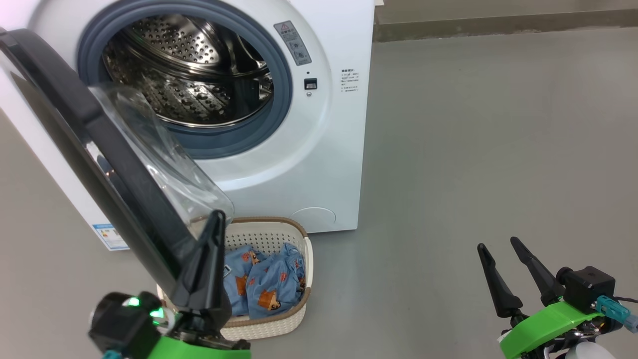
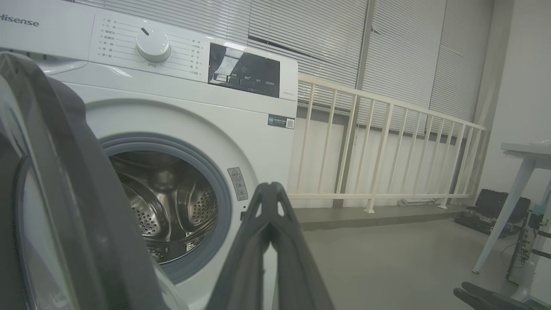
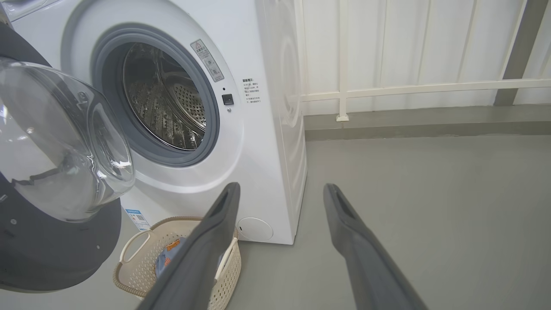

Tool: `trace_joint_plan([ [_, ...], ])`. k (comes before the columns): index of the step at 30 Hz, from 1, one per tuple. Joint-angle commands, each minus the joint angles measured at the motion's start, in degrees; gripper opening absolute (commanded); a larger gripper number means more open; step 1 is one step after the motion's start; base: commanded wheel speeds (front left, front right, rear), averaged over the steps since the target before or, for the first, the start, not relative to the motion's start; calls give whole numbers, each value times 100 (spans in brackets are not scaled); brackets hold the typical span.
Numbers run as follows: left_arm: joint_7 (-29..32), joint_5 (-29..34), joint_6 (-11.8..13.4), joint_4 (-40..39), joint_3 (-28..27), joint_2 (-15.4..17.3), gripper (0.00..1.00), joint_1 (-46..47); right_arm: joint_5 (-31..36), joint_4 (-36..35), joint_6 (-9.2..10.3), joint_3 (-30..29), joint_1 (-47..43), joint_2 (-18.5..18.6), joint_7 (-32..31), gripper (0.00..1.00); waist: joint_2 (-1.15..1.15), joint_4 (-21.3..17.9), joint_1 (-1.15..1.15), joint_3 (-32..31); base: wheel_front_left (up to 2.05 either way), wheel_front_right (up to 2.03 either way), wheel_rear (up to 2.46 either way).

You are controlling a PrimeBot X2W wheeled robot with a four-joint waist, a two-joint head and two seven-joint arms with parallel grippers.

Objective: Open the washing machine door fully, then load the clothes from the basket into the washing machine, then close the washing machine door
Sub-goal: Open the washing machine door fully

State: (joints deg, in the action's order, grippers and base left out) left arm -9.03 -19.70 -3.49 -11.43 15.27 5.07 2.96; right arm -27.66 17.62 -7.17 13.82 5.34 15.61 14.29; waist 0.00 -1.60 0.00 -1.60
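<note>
Head view: the washing machine door (image 1: 99,164) stands roughly half open. Its glass bowl (image 1: 164,164) hangs over the basket (image 1: 301,239), where the clothes (image 1: 269,284) lie. The left gripper (image 1: 216,217), jaws pressed together, rises just beside the bowl's lower edge on the door's inner side; whether it touches the glass I cannot tell. The right gripper (image 1: 497,243) hovers well apart over the floor (image 1: 473,149), jaws spread and holding nothing.

Left wrist view: the closed tips point toward the washing machine (image 2: 193,112), with the door's black ring (image 2: 64,172) at their left. To finish the opening, I would press the finger flanks against the ring rather than the glass. The push should sweep outward along the hinge arc until the basket is uncovered.

Right wrist view: the basket sits partly beneath the door, so this arm is best kept clear until the swing ends.
</note>
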Motion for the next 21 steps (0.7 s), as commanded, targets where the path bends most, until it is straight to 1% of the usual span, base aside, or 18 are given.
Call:
trace_joint_plan([
  [1,69,-59,-2,28,-118,10,0,70,50,-132,-32,71,104,73,71,100,0,-20,0,5,0,0,0],
  [7,135,-110,-11,553,-75,24,0,50,44,-129,-32,92,130,53,71,100,0,-71,0,20,0,0,0],
  [14,157,-315,-113,1287,-4,10,0,179,36,-109,-32,98,135,39,71,100,0,-110,0,44,0,0,0],
  [21,167,-373,-37,1912,-87,13,0,394,29,-89,-32,127,142,41,71,100,0,-136,0,35,0,0,0],
])
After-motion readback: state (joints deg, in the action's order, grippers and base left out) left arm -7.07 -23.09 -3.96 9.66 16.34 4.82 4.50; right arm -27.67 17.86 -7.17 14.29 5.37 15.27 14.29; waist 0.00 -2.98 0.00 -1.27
